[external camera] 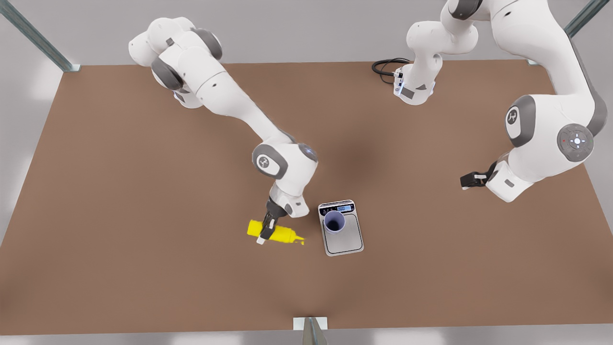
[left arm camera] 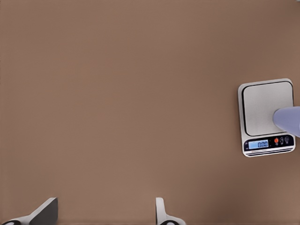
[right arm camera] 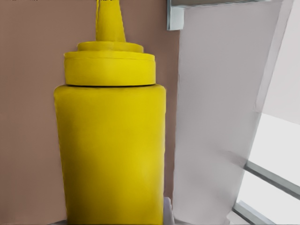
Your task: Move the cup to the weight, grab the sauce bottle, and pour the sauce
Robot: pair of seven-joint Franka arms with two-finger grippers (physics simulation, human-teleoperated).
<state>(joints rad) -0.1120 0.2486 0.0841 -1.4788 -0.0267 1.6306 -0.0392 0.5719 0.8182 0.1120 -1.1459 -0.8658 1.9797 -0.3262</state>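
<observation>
The yellow sauce bottle (external camera: 280,234) is tipped on its side left of the weight (external camera: 346,242) in the front view, its nozzle pointing toward the weight and stopping short of its rim. My right gripper (external camera: 266,231) is shut on the bottle's body; the right wrist view has the sauce bottle (right arm camera: 110,150) close up. The lavender cup (external camera: 334,222) stands upright on the plate, close to the display. My left gripper (external camera: 471,180) waits open off to the front view's right. In the left wrist view its fingers (left arm camera: 45,213) are spread over bare table, with the weight (left arm camera: 260,105) and cup (left arm camera: 288,120) farther off.
The brown table (external camera: 143,191) has wide free room on all sides of the weight. A coiled black cable (external camera: 386,66) lies at the back edge. Metal frame posts (external camera: 38,40) stand at the corners and a bracket (external camera: 310,325) sits at the front edge.
</observation>
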